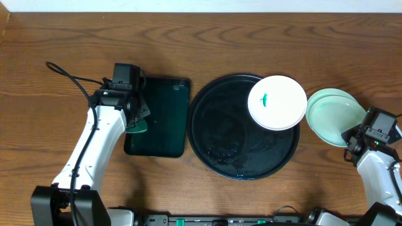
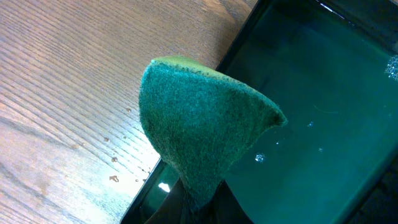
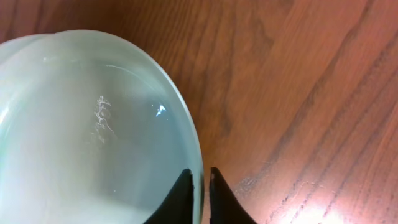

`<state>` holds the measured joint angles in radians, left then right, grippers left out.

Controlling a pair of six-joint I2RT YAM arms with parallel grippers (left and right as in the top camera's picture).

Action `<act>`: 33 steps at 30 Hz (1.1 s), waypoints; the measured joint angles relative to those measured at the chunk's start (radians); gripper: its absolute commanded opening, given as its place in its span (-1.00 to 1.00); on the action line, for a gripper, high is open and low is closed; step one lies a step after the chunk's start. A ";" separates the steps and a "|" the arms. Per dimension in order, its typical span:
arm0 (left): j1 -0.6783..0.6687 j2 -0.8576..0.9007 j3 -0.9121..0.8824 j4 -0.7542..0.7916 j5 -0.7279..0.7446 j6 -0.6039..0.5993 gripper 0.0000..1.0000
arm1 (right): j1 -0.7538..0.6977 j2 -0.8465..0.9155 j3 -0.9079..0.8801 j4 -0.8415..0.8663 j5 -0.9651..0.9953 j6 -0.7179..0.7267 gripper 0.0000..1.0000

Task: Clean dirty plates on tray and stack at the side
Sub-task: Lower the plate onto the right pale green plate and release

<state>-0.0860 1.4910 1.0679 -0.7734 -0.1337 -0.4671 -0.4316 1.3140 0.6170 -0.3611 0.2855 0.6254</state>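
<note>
A white plate (image 1: 276,102) with a small green smear lies over the upper right rim of the round black tray (image 1: 213,141). Right of the tray, on the wood, sits a pale mint-green plate (image 1: 331,116) (image 3: 87,137), and a second mint rim peeks out from under it. My right gripper (image 1: 352,135) (image 3: 199,174) straddles that plate's near rim; its jaws stand a little apart, with a thin sliver of wood showing at the outer finger. My left gripper (image 1: 135,120) (image 2: 200,208) is shut on a folded green sponge (image 2: 199,124) above the left edge of the green tray.
A rectangular dark green tray (image 1: 164,119) (image 2: 311,99) lies left of the black tray, wet with droplets. Water drops dot the wood beside it (image 2: 115,168). A black cable (image 1: 69,78) runs from the left arm across the back left of the table.
</note>
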 measured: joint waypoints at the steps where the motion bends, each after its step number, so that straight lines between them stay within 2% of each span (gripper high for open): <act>1: 0.000 0.000 0.000 0.000 0.000 0.000 -0.85 | 0.000 0.000 0.000 0.002 -0.002 0.000 -0.69; 4: 0.000 0.000 0.000 0.000 0.000 0.000 -0.85 | 0.000 0.000 0.000 0.004 -0.006 0.000 -0.66; 6: 0.000 0.000 0.000 0.000 0.000 0.000 -0.85 | 0.000 0.000 0.000 0.002 -0.006 0.001 -0.52; 7: 0.000 0.000 0.000 0.000 0.000 0.000 -0.85 | 0.000 0.000 0.000 0.000 -0.006 0.000 -0.52; 9: 0.000 0.000 0.000 0.000 0.000 0.000 -0.85 | 0.000 0.000 0.000 -0.008 -0.009 -0.001 -0.70; 11: 0.000 0.000 0.000 0.000 0.000 0.000 -0.85 | 0.000 0.000 0.000 -0.013 -0.010 0.000 -0.97; 25: 0.000 0.000 0.000 0.000 0.000 0.000 -0.85 | 0.000 0.000 -0.002 -0.014 -0.017 0.003 -0.97; 27: 0.000 0.000 0.000 0.000 0.000 0.000 -0.85 | 0.000 0.000 -0.002 -0.012 -0.024 0.003 -0.92; 33: 0.000 0.000 0.000 0.000 0.000 0.000 -0.85 | 0.000 0.000 -0.002 0.028 -0.072 0.009 -0.56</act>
<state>-0.0860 1.4910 1.0679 -0.7734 -0.1337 -0.4671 -0.4316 1.3140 0.6147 -0.3332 0.2131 0.6342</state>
